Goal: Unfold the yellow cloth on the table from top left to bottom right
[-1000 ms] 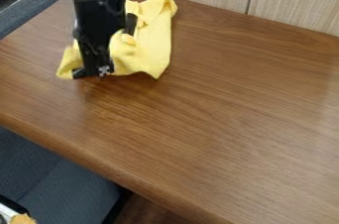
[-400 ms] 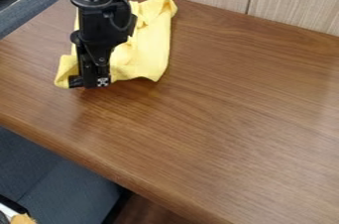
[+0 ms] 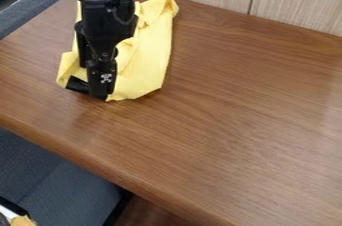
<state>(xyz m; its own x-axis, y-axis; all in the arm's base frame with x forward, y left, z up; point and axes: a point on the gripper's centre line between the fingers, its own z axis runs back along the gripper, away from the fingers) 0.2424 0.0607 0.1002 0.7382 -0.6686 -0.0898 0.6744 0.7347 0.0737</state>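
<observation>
Yellow cloth (image 3: 145, 55): soft, creased, irregular, bunched at upper left of the smooth wood-grain table (image 3: 227, 115). Black claw (image 3: 92, 93) at its near-left edge, touching it; can't tell if clamped or open.

We can read no text, label, brand, number or sign anywhere in this view, and the one marking we can pick out, a small pale patterned patch (image 3: 106, 78) low on the black pincer (image 3: 91, 90), gives us no letter or figure we can make out
</observation>
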